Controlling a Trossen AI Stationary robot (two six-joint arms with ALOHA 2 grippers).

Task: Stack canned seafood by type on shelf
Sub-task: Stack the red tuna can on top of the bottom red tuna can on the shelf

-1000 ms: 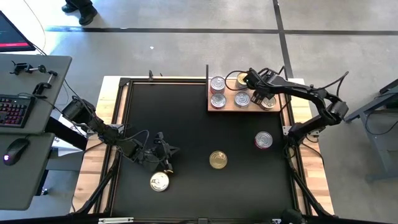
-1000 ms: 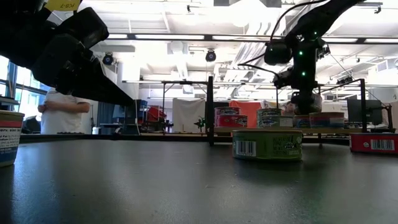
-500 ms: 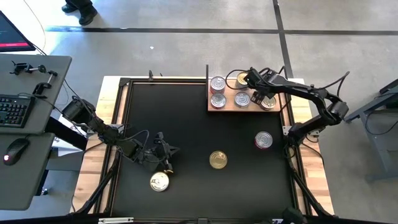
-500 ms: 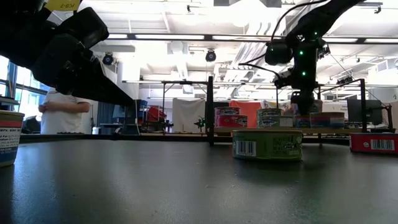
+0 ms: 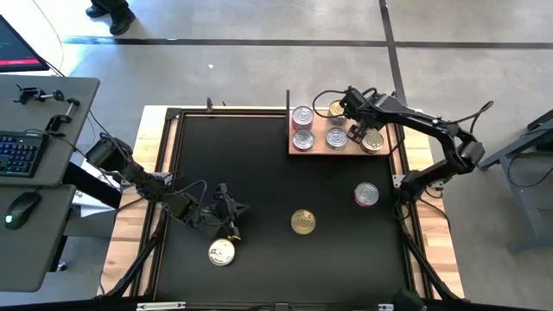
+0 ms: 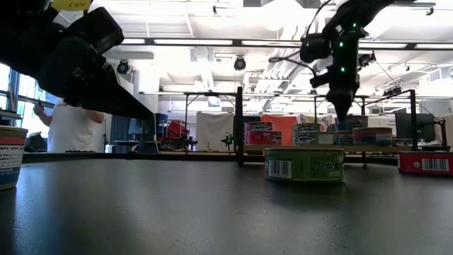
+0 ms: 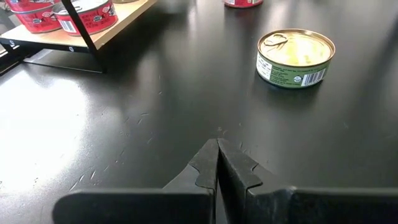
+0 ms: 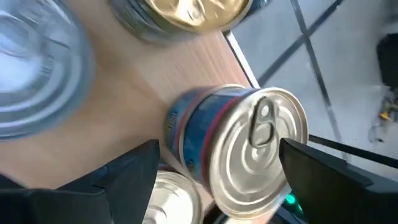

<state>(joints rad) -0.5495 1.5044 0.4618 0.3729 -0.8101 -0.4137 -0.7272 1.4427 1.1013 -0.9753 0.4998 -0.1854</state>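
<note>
Cans lie scattered on the black mat (image 5: 259, 173) nearest you: a silver-lidded can (image 5: 222, 252) sits at about seven o'clock, and just beyond it your left gripper (image 5: 232, 226) waits low over the mat, its fingers (image 7: 205, 165) pressed together with nothing between them. At roughly five o'clock from the mat's middle you have a gold-lidded can (image 5: 303, 222) with a green side, which the left wrist view also shows (image 7: 295, 57) standing upright and apart from the gripper. Further right, near four o'clock, sits a red-sided can (image 5: 366, 195) with a silver lid.

Far off, at about one o'clock, the wooden shelf (image 5: 315, 149) stands at the mat's back corner, black posts at its edges. You can count cans on it: two silver ones (image 5: 302, 117) at its left end, another silver one (image 5: 336, 137) in the middle, a gold one (image 5: 337, 109) behind that.

Your right gripper (image 5: 364, 122) hangs over the shelf's right end with its fingers (image 8: 124, 177) spread wide apart. Between them, untouched by either finger, a blue-sided can (image 8: 239, 152) with a silver pull-tab lid rests on top of another silver can (image 8: 174, 196).
</note>
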